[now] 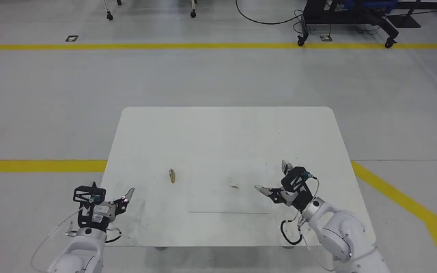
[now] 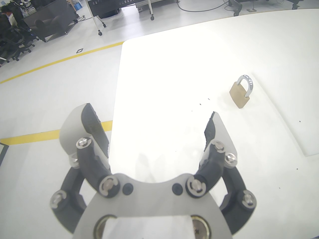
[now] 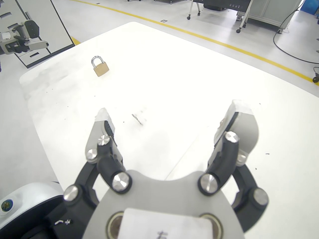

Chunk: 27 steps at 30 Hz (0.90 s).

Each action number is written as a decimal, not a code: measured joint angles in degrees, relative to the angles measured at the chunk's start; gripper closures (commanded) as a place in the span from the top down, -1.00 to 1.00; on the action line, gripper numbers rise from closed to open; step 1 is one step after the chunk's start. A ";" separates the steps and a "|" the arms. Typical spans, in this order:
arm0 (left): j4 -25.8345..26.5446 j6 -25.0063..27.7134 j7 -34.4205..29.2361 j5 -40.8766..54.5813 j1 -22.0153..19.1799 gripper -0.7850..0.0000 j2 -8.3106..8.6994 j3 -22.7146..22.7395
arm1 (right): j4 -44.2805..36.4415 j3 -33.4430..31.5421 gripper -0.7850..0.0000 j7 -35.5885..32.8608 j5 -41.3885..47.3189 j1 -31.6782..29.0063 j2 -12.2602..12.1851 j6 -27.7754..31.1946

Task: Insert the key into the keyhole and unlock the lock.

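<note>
I think the job has not started yet. The lock (image 1: 173,176) stands upright on the desk (image 1: 225,130), in its left half and about midway between the near and far edges. Its metal loop looks pushed into the gold body at both ends, so I judge it is locked. The key (image 3: 137,119) lies by itself near the middle of the desk, well apart from the lock. Nothing is touching it.

My left gripper (image 2: 150,111) hangs at the left edge of the desk, close to the near left corner. Its fingers (image 2: 92,123) are spread wide and hold nothing. My right gripper (image 3: 170,109) is over the desk near the right edge, facing the key. It is wide open and empty too.

All the steps are left: pick up the key, hold the lock steady, push the key in and turn it. I cannot see the keyhole from here.
</note>
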<state>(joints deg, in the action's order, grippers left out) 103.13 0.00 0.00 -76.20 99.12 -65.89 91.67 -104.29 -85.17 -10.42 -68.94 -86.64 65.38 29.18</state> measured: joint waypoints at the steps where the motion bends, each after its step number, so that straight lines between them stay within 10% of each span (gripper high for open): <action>1: 0.00 0.00 0.00 0.00 0.00 1.00 0.00 0.00 | -0.01 0.00 1.00 0.04 -0.05 -0.02 0.00 -0.04; 27: 0.00 0.00 0.00 0.00 0.00 1.00 0.00 0.00 | 0.71 1.08 1.00 -0.46 2.98 1.31 0.06 2.49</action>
<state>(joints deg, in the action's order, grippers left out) 103.13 0.00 0.00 -76.20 99.12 -65.89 91.67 -103.57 -84.09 -10.87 -65.96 -85.33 65.44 31.67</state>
